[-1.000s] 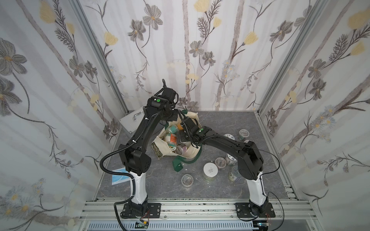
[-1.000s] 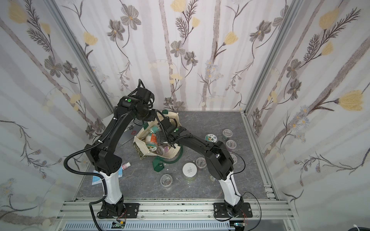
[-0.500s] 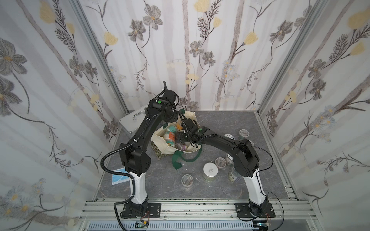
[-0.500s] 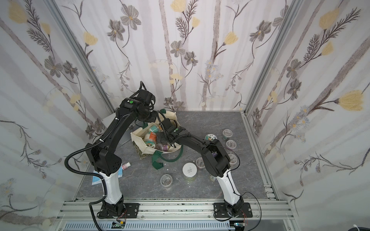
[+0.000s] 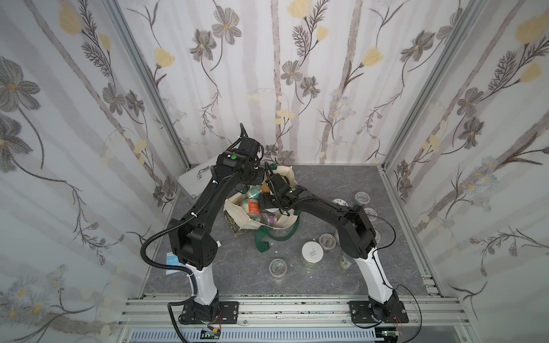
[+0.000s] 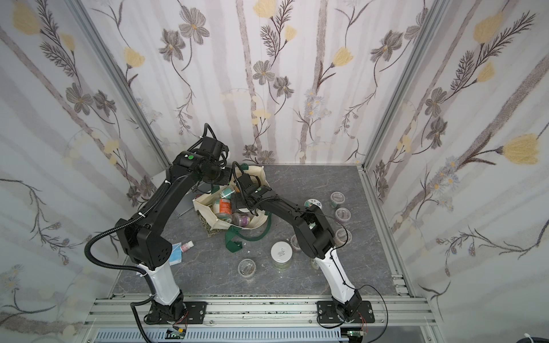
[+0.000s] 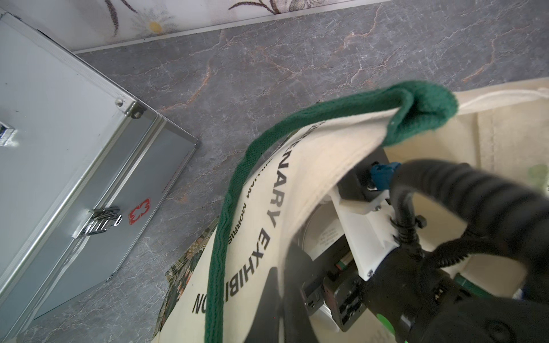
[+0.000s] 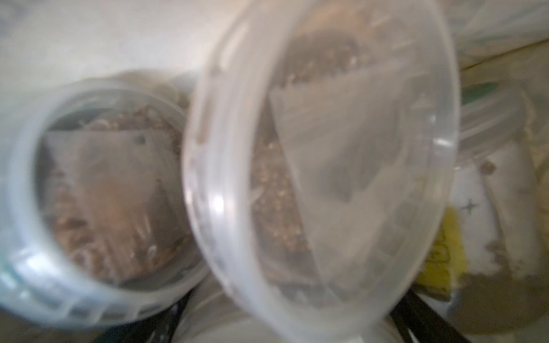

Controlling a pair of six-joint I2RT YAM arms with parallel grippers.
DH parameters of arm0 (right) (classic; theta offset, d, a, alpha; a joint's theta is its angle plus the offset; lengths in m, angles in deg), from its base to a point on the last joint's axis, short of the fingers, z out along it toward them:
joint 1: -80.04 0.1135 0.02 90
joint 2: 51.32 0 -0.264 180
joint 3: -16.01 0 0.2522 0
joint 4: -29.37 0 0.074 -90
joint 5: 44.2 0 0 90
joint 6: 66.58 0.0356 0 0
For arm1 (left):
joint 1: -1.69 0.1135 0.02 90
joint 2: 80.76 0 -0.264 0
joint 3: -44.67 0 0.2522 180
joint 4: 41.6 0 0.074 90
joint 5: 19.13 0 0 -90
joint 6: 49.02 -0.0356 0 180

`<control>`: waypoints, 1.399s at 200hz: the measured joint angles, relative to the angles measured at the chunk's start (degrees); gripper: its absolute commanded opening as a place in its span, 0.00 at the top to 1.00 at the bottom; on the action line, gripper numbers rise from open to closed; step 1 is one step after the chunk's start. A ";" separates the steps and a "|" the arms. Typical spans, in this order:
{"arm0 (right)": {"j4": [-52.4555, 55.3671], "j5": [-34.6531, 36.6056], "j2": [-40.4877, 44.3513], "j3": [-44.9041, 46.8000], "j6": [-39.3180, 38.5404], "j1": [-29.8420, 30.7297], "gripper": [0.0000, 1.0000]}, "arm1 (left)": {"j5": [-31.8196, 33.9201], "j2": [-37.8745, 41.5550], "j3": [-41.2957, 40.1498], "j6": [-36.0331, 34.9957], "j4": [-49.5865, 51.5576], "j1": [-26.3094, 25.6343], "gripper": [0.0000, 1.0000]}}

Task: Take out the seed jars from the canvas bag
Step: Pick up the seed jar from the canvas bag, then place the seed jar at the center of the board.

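The canvas bag [image 5: 237, 212] [image 6: 205, 208] stands open at the middle back of the table. My left gripper [image 5: 258, 175] [image 6: 226, 178] is shut on its back rim by the green handle [image 7: 416, 118] and holds the mouth up. Several seed jars lie inside, among them an orange-labelled one [image 5: 253, 207] [image 6: 225, 206]. My right gripper [image 5: 269, 205] [image 6: 239, 205] reaches down among them. The right wrist view is blurred. It shows a clear seed jar [image 8: 320, 166] between the dark fingers and another clear jar [image 8: 98, 193] beside it. Whether the fingers press on the jar is unclear.
Several jars stand on the table right of the bag, including a white-lidded one [image 5: 312, 252] and a short clear one [image 5: 277, 267]. A silver metal case [image 5: 196, 181] [image 7: 74, 148] lies at the back left. A pink-capped bottle [image 6: 187, 246] lies front left. The bag's other handle [image 5: 267, 240] trails forward.
My right gripper has pushed farther into the bag toward the back, and its jaws have begun to narrow. The left gripper still holds the bag rim in place.
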 measured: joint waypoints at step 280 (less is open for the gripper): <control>-1.40 3.06 63.76 48.54 5.40 -8.17 0.25 | 3.37 1.92 -5.31 0.92 -4.79 -0.44 1.00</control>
